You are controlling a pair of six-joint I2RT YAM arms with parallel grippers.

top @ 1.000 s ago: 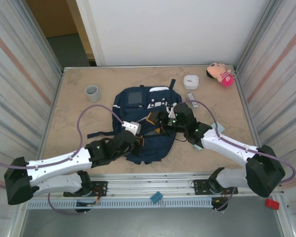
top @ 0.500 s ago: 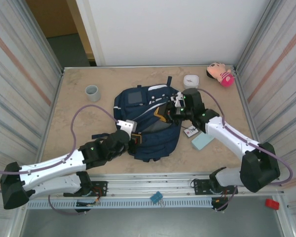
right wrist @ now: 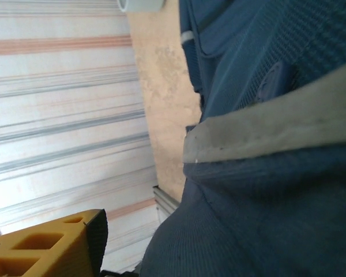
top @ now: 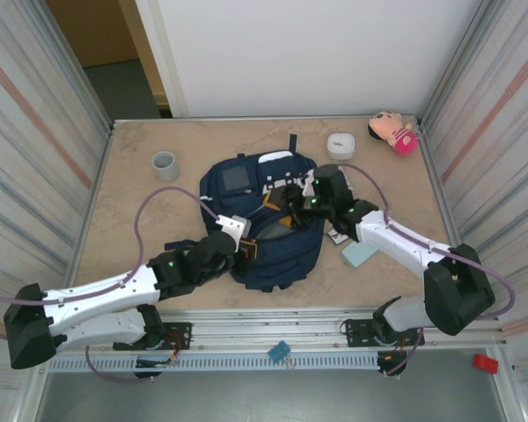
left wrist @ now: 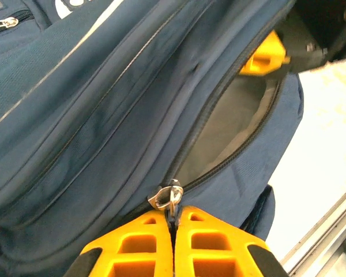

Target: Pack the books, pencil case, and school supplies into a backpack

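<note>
Tan tabletop (top: 123, 189), navy backpack (top: 233, 204) at its middle. Left claw (left wrist: 174, 214) at the bag's near edge is clenched on the zip pull (left wrist: 167, 198). Right claw (top: 283, 204) sits at its open mouth; it's partly open.

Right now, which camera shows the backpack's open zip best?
Left wrist: the zip opening of the backpack gapes, grey lining visible. From above it's a small slit; the right wrist view gives a pale edge close up.

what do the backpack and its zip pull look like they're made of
The backpack: matte navy woven fabric, probably nylon or polyester, judging by the fine weave and stitched seams. The zip pull: silvery metal, it seems, from its bright glint.
</note>
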